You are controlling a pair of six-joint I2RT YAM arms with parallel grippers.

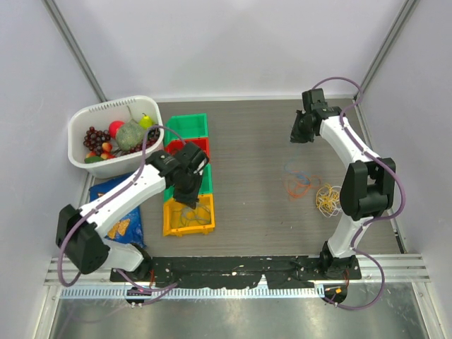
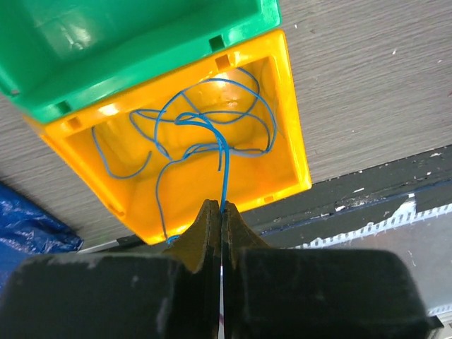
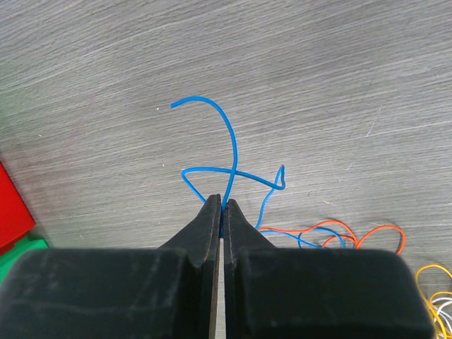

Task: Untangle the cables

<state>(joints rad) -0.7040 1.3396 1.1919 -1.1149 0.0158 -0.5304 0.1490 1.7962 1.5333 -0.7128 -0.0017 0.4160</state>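
My left gripper [image 1: 189,199] [image 2: 221,206] hangs over the yellow bin [image 1: 168,219] [image 2: 296,134], shut on a blue cable [image 2: 224,169] whose loops lie inside that bin. Far right on the table, my right gripper [image 1: 296,134] [image 3: 223,200] is shut on another blue cable [image 3: 232,141], whose free end curls up past the tips. That cable trails back into an orange cable [image 3: 332,224] [image 1: 293,185]. A yellow cable [image 1: 327,199] [image 3: 431,272] bunched with a white cable [image 3: 441,305] lies beside the right arm.
A row of bins runs back from the yellow one: green [image 2: 141,63], red [image 1: 185,146], then another green one [image 1: 187,126]. A white basket [image 1: 81,131] of fruit sits at the back left, with a blue snack bag [image 1: 121,220] in front of it.
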